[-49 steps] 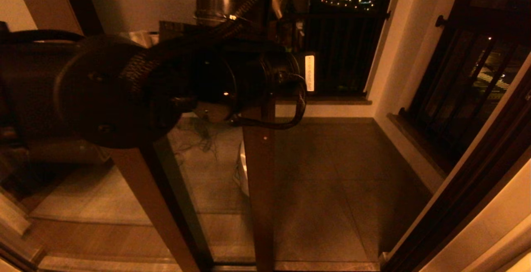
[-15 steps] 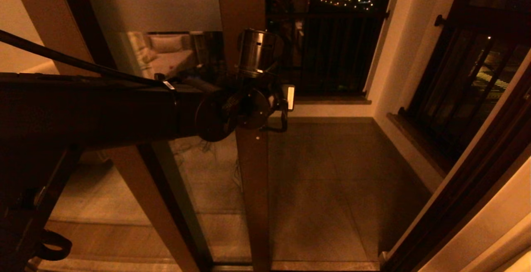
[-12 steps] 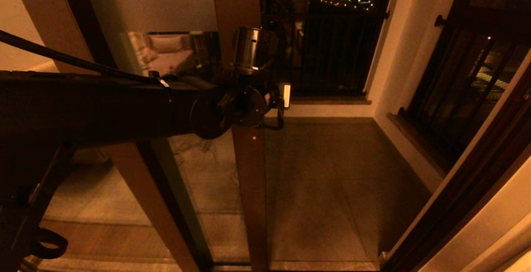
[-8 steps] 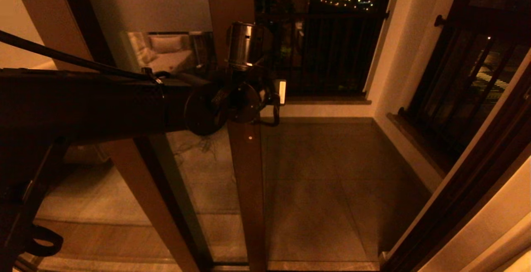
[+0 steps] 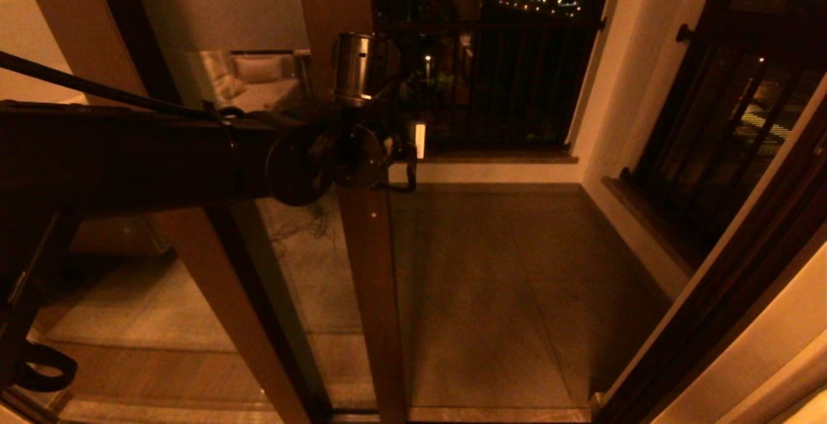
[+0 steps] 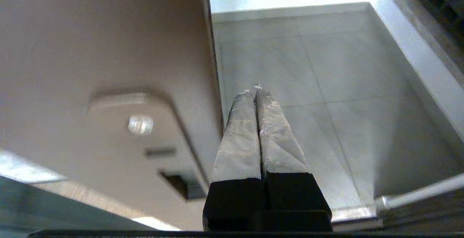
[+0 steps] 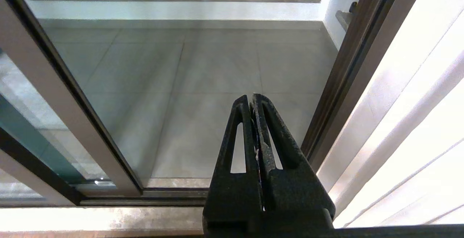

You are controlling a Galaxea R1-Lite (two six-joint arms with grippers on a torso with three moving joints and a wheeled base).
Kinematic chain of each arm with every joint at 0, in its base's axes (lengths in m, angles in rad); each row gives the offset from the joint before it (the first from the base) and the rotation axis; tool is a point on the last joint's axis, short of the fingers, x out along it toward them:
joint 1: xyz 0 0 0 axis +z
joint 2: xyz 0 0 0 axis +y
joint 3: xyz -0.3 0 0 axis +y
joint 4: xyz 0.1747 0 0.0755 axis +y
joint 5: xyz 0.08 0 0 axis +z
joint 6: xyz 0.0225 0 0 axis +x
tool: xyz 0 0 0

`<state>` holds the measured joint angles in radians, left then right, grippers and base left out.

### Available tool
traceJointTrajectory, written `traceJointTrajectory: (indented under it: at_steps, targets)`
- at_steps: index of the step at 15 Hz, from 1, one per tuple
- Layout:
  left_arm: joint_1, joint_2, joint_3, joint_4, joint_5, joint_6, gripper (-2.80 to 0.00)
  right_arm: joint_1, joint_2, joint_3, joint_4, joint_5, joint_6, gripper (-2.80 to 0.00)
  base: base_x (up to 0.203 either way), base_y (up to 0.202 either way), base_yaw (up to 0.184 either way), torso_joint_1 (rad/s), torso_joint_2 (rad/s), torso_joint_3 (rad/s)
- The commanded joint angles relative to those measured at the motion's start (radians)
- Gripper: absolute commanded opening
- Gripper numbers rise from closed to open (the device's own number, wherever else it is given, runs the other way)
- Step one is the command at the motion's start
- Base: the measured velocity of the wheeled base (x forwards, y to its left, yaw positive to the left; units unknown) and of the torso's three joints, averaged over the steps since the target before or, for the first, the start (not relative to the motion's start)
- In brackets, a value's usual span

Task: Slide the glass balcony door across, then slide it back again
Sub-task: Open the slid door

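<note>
Head view is dim and amber; the left arm (image 5: 129, 152) crosses it from the left edge and blocks much of the glass balcony door (image 5: 362, 269) at mid height, so any contact between fingers and frame is hidden there. Left gripper (image 6: 256, 91) shows clearly only in the left wrist view: fingers pressed together, clenched on nothing, tips just beside the door's vertical frame edge, whether touching cannot be told. The frame face in that view carries a rounded lock plate (image 6: 141, 129) with a shiny stud, blurred. Door: dark brown frame, clear glass, a frosted band (image 5: 239, 17) near the top; characters on it are not readable. Its leading stile stands left of centre in the head view, the right side of the doorway open onto the tiled balcony floor (image 5: 517, 269). Right gripper (image 7: 252, 102) is held nearly level, well above the threshold, fingers closed together, empty; the door top and right arm are out of frame.
</note>
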<state>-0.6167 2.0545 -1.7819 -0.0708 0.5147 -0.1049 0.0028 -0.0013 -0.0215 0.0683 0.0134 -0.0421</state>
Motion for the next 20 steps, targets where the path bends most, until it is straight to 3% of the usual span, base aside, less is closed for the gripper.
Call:
traceJointTrajectory:
  at_steps: [1,20]
  targets:
    - [0.010,-0.009,0.002,0.000,0.002,-0.001,-2.80,0.000,0.001,0.000,0.001,0.000,-0.001,-2.80,0.000,0.000,0.000,0.000,0.00,0.000]
    - [0.131,-0.071,0.133,-0.009,-0.010,-0.002,-2.80,0.000,0.001,0.000,0.001,0.000,-0.001,-2.80,0.000,0.000,0.000,0.000,0.00,0.000]
